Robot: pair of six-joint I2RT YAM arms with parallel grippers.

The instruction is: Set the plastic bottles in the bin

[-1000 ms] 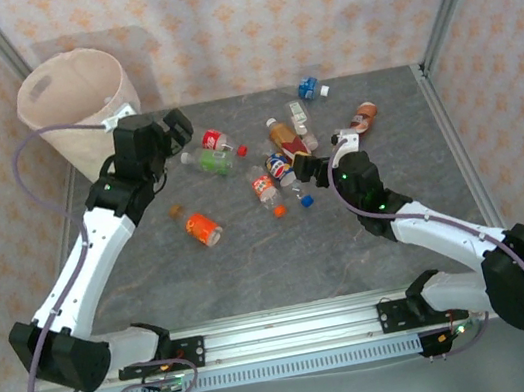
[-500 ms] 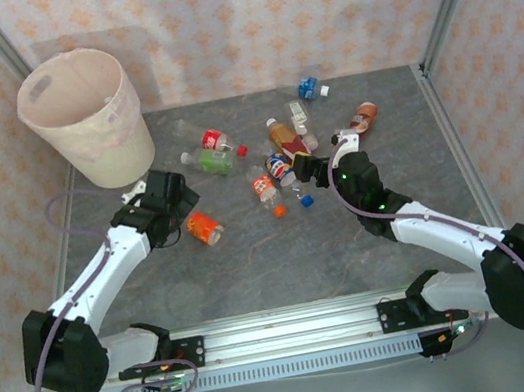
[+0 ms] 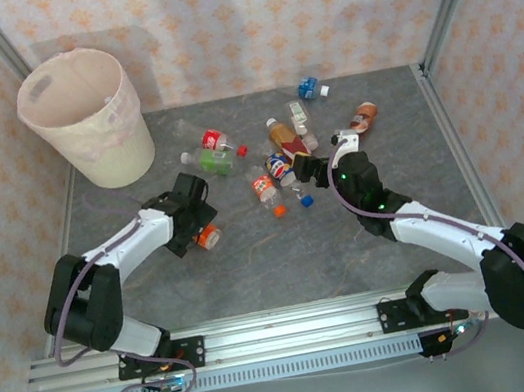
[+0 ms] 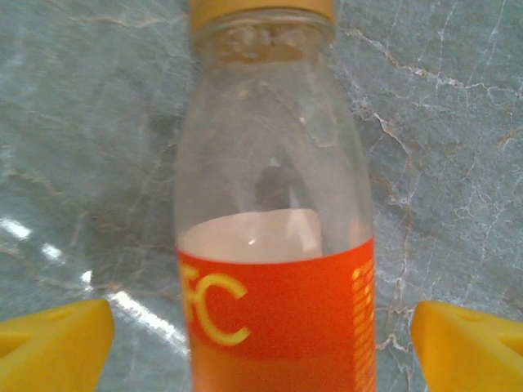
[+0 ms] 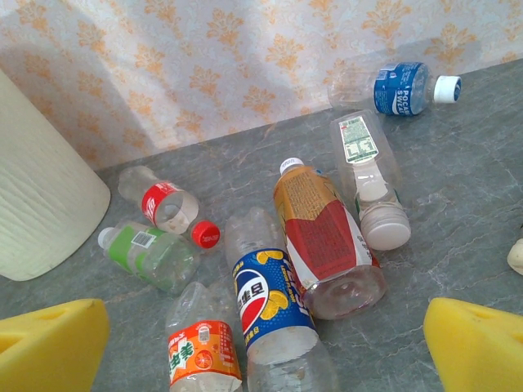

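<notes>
Left gripper [image 3: 203, 225] low over table [image 3: 284, 263], left of centre; fingers spread either side of orange-label bottle [image 4: 274, 245] lying flat, no contact visible
Right gripper [image 3: 306, 174] spread wide, empty, just beside bottle cluster [image 5: 315, 237], centre toward far edge
Blue-label bottle [image 3: 309, 88] at far edge
Bin [image 3: 122, 150] upright, far-left corner

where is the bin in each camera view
Top view: the bin stands at the table's far left corner.
Right wrist: the bin's cream wall runs along the left edge.
Left wrist: aimed down at an orange-label bottle between the yellow fingers.
Shared landmark: the green-label bottle lying near the bin, also in the right wrist view.
</notes>
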